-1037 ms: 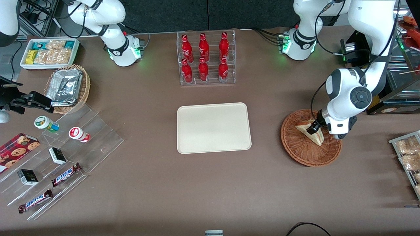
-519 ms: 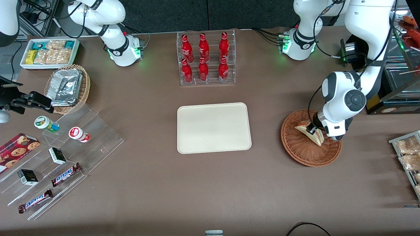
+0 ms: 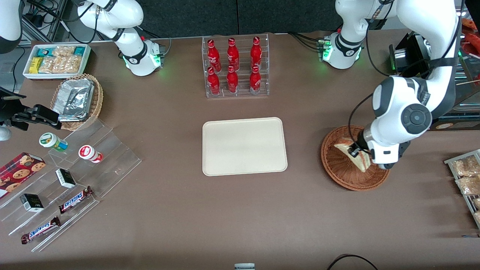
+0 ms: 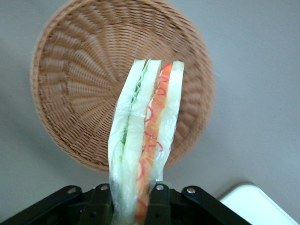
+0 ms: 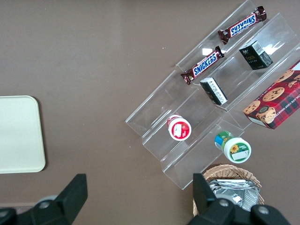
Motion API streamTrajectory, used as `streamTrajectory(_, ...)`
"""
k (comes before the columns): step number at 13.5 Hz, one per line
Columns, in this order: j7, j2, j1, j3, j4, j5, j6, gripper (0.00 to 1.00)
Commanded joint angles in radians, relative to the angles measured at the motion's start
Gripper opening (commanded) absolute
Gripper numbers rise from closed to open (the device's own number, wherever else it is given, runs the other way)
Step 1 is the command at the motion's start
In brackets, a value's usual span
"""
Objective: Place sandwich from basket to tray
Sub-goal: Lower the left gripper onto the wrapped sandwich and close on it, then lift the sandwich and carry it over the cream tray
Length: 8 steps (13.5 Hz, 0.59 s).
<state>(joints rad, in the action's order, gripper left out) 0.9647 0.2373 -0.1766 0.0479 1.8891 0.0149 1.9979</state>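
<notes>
Front view, read from the near edge of the worktop (image 3: 240, 217) outward, clock directions taken on that view with twelve o'clock at the arm bases. Nearest, toward the parked arm's end, a clear stepped rack (image 3: 71, 183) carries two Snickers bars (image 3: 76, 199), two small dark boxes (image 3: 32, 202), one cookie box (image 3: 18, 173) and two capped cups (image 3: 90, 153). Farther from the camera lies one cream tray (image 3: 244, 146), bare, its long axis running three to nine o'clock. Level with it, toward the working arm's end, sits one reddish-brown basket (image 3: 337, 170). The gripper (image 3: 356, 152) hangs over the basket with its fingers (image 4: 159, 201) clamped on one sandwich (image 3: 354, 155); in the wrist view the fingers pinch the wedge flatwise across its layers, and the sandwich (image 4: 145, 140) projects straight out from them, its long axis in line with the fingers and its cut edge of orange and green filling facing that camera. There the basket (image 4: 70, 93) appears as empty weave under the wedge, which suggests the sandwich is lifted clear, though contact at its tip cannot be ruled out. The governing relation: the tray lies at about nine o'clock from the held sandwich, with bare worktop between, so the carry is judged to be a sideways travel after clearing the basket rim. Farther still stand one paler basket of foil packets (image 3: 77, 99), one bottle rack holding six red bottles (image 3: 234, 65), and one white bin of snacks (image 3: 56, 60).
</notes>
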Motion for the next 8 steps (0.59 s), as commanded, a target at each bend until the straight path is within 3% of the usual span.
streamTrajectory(1, -0.099, 0.028, -0.093, -0.003, -0.041, -0.012, -0.021, 0.0)
streamTrajectory(8, -0.066, 0.261, -0.412, -0.005, -0.292, 0.007, -0.021, 0.0)
